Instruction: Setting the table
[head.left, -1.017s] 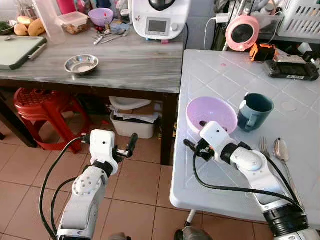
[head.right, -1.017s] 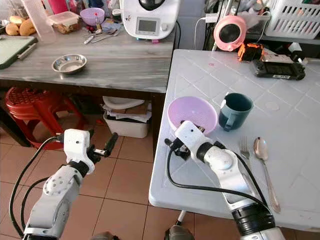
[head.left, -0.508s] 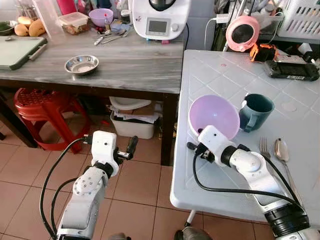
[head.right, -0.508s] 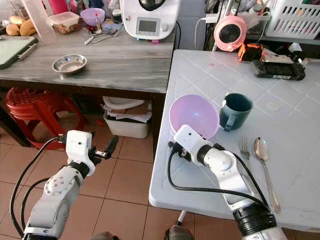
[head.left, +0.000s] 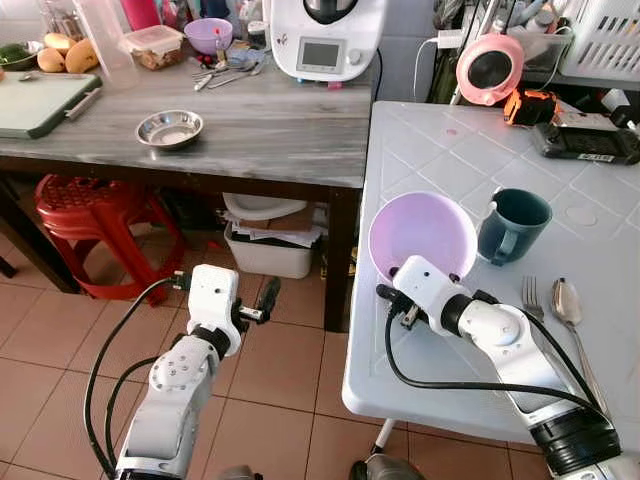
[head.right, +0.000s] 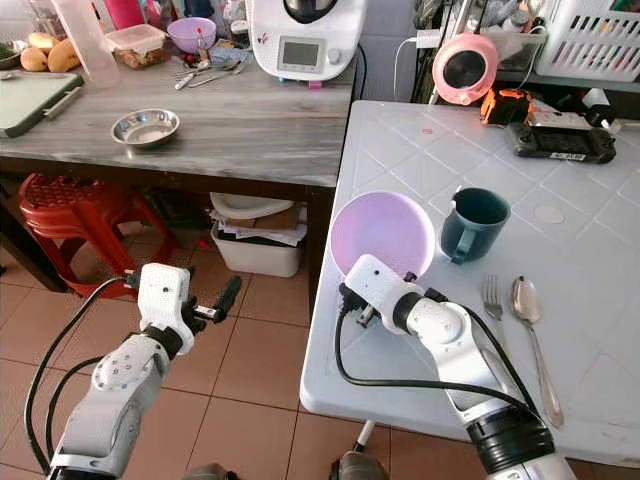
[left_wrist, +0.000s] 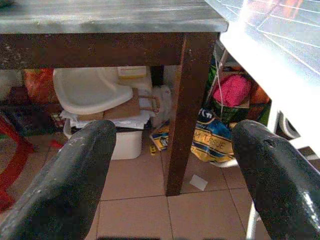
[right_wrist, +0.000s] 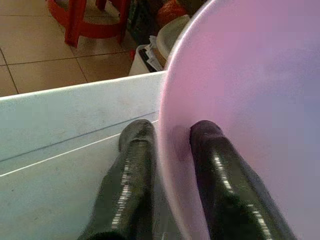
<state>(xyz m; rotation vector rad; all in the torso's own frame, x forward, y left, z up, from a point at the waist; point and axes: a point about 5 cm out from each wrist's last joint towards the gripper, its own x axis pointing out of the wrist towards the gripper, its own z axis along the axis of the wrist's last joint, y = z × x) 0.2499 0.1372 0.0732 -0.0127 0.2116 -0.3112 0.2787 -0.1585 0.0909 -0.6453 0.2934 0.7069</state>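
White tiled table (head.left: 440, 150) on the right; grey wood-grain table (head.left: 270, 125) abutting on its left, tiled floor (head.left: 60, 360) below. Red stool (head.left: 85, 205) under the grey table, beside a white bin (head.left: 262, 245) with papers.

On the grey table: white kitchen machine (head.left: 328, 35) at the back, green cutting board (head.left: 40, 100) at far left, small steel dish (head.left: 170, 128) near the front edge.

Purple bowl (head.left: 420, 235) tilted up on edge near the white table's left side, just beside the teal mug (head.left: 512, 225) (whether touching: cannot tell). Right pincer (right_wrist: 170, 145) clenched on the purple bowl, one finger on each side of the rim. Fork (head.left: 530, 297) and spoon (head.left: 566, 302) lying side by side on the white table, right of the right arm.

Left pincer (left_wrist: 170, 165) released, fingers spread, held at about table-top height in front of the grey table, grasping nothing.
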